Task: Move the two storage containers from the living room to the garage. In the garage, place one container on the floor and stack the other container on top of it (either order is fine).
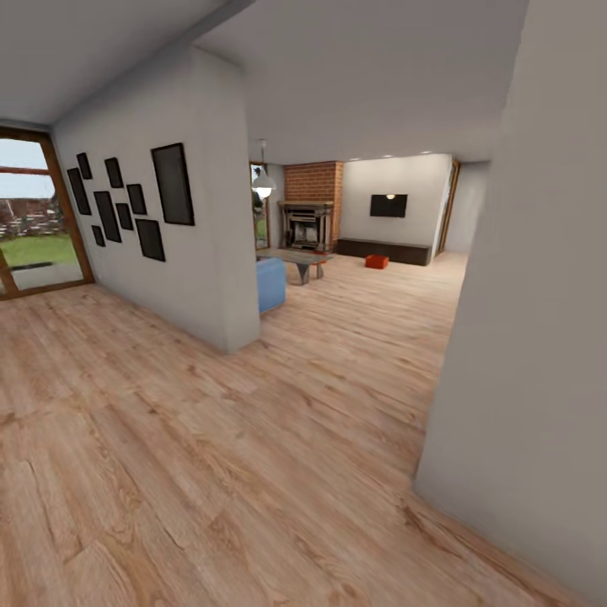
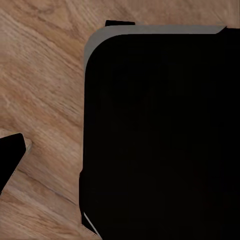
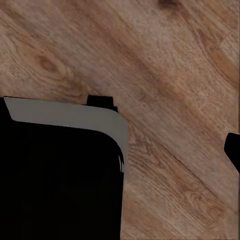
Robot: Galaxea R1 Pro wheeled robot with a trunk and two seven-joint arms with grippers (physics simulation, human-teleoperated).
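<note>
One orange-red storage container point(image 1: 376, 261) sits on the light wood floor far ahead in the living room, in front of the dark low cabinet point(image 1: 384, 250) under the black wall TV point(image 1: 388, 205). It is many steps away from me. In the left wrist view a dark fingertip point(image 2: 11, 154) pokes in over wood planks beside my black base point(image 2: 160, 135). The right wrist view has a dark fingertip point(image 3: 233, 149) at its edge and the same black base point(image 3: 60, 180). Nothing is held that I can see.
I face down a hallway of wood planks. A pale wall corner point(image 1: 232, 253) with black picture frames stands ahead on the left, and a close grey wall point(image 1: 531, 337) on the right. Beyond are a blue sofa end point(image 1: 271, 283), a coffee table point(image 1: 297, 258) and a brick fireplace point(image 1: 310, 211).
</note>
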